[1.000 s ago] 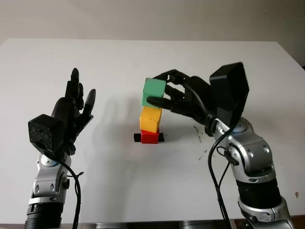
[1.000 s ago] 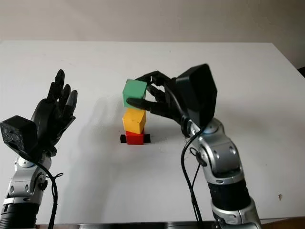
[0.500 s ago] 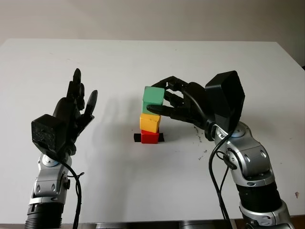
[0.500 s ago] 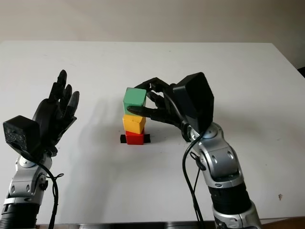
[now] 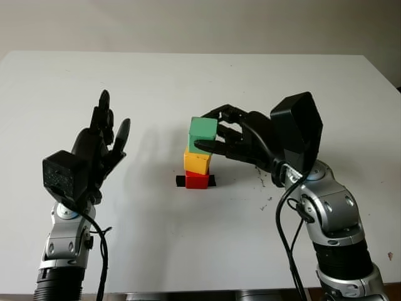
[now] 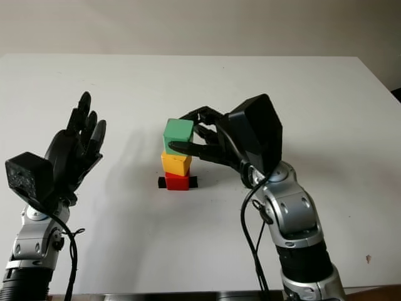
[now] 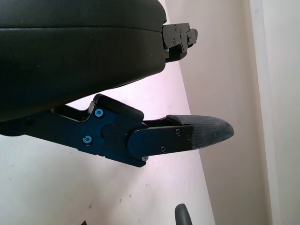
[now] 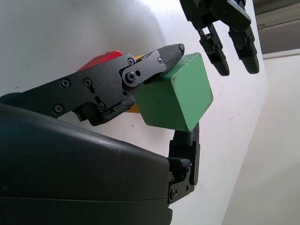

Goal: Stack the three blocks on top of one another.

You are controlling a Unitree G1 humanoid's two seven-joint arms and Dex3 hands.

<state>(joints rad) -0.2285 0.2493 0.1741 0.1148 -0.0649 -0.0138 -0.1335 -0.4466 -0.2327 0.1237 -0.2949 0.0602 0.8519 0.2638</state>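
Observation:
A red block (image 5: pixel 197 180) sits on a strip of black tape in the middle of the white table (image 5: pixel 188 81). A yellow block (image 5: pixel 197 162) stands on top of it, slightly skewed. My right hand (image 5: pixel 216 135) is shut on a green block (image 5: pixel 203 133), which sits on or just over the yellow block; I cannot tell if they touch. In the right wrist view the green block (image 8: pixel 174 93) is pinched between the fingers (image 8: pixel 154 61). My left hand (image 5: pixel 100 147) is open, raised above the table to the left of the stack.
A few small dark marks (image 5: pixel 260 179) dot the table right of the stack. The table's far edge meets a pale wall (image 5: pixel 188 25).
My right hand has come down only slightly with the green block, which was already just above the yellow block. The left hand has barely moved.

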